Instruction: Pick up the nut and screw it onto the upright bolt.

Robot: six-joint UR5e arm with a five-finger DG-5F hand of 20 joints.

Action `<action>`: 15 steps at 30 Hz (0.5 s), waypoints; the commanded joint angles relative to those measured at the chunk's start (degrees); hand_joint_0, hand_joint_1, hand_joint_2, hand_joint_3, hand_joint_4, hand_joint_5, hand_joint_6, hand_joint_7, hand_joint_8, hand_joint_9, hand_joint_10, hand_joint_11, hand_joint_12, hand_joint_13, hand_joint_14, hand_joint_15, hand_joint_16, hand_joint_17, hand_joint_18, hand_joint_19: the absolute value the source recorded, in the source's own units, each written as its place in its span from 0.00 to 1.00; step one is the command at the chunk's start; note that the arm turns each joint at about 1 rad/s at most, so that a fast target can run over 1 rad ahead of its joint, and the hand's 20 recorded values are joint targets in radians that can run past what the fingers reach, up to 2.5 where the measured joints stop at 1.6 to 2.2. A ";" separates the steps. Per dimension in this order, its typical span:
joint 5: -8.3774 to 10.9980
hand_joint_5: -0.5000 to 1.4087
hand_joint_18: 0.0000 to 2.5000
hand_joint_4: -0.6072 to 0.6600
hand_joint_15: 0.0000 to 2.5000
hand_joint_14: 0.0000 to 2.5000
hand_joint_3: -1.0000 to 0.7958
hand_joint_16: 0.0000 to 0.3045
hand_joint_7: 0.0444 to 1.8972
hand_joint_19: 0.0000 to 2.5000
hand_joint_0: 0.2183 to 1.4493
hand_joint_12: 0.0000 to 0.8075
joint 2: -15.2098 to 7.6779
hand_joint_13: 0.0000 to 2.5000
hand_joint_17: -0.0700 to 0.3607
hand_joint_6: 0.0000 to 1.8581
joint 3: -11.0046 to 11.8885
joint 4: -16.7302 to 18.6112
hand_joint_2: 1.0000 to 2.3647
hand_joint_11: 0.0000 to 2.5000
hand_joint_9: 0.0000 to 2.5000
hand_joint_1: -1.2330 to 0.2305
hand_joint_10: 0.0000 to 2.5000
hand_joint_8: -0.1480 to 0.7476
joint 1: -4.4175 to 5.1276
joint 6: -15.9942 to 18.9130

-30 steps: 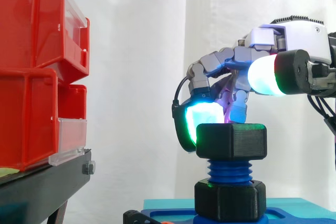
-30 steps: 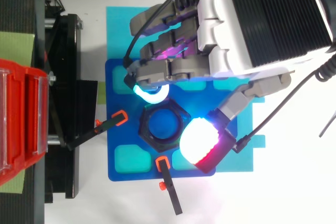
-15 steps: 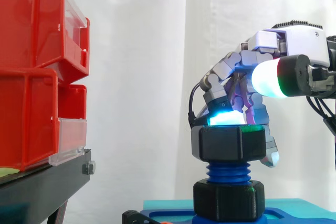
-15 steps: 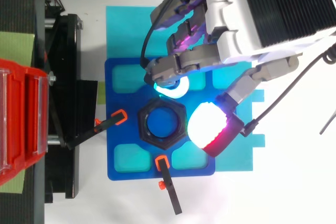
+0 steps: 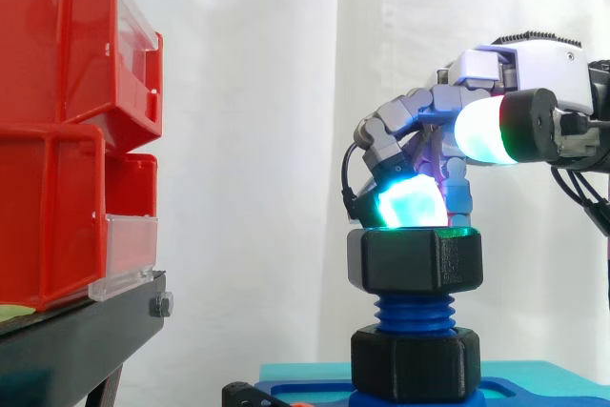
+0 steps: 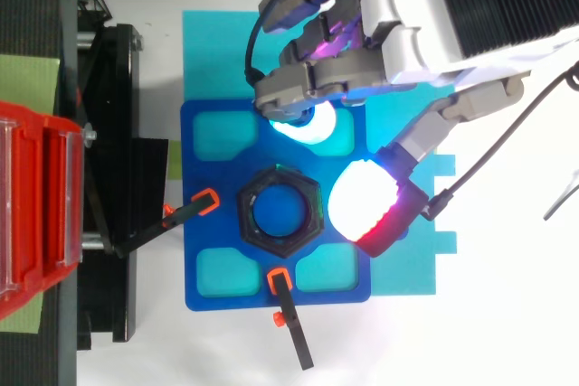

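Note:
The black hexagonal nut (image 5: 415, 259) sits on top of the upright blue bolt (image 5: 415, 313), whose threads show between it and a black collar (image 5: 415, 365) at the bolt's foot. From above, the nut (image 6: 278, 247) rings the bolt's blue end (image 6: 278, 215). My hand (image 5: 522, 71) hovers just above and behind the nut, open, its fingers bent loosely. A cyan-glowing fingertip (image 5: 408, 205) hangs behind the nut, clear of its edge. In the top view the hand (image 6: 470, 6) stands off the nut, with the cyan fingertip (image 6: 310, 123) and the white-red thumb pad (image 6: 364, 205) beside it, touching nothing.
The bolt stands on a blue fixture plate (image 6: 226, 270) over a teal mat (image 6: 217, 51). Two black clamps with orange tips (image 6: 187, 214) (image 6: 288, 315) point at the bolt. Red bins (image 5: 57, 121) on a black stand (image 5: 81, 340) rise to the left.
The fingers and thumb that were round the nut have let go. The hand has drawn back and up, away from the nut, which stays on the bolt.

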 commanded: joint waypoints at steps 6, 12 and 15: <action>-0.08 0.23 0.28 0.66 0.00 0.00 0.28 0.05 0.55 0.07 0.23 0.18 0.00 0.41 0.25 0.27 0.03 1.79 0.00 0.09 0.56 0.70 0.00 0.45 0.00 0.09; 0.09 0.22 0.26 0.65 0.00 0.00 0.28 0.07 0.46 0.08 0.23 0.20 -0.09 0.38 0.28 0.27 0.03 2.93 0.00 0.06 0.51 0.70 0.00 0.43 0.44 0.00; 0.53 0.21 0.25 0.64 0.00 0.00 0.28 0.08 0.44 0.08 0.23 0.21 0.00 0.37 0.29 0.27 0.03 2.85 0.00 0.06 0.50 0.71 0.00 0.42 0.88 0.00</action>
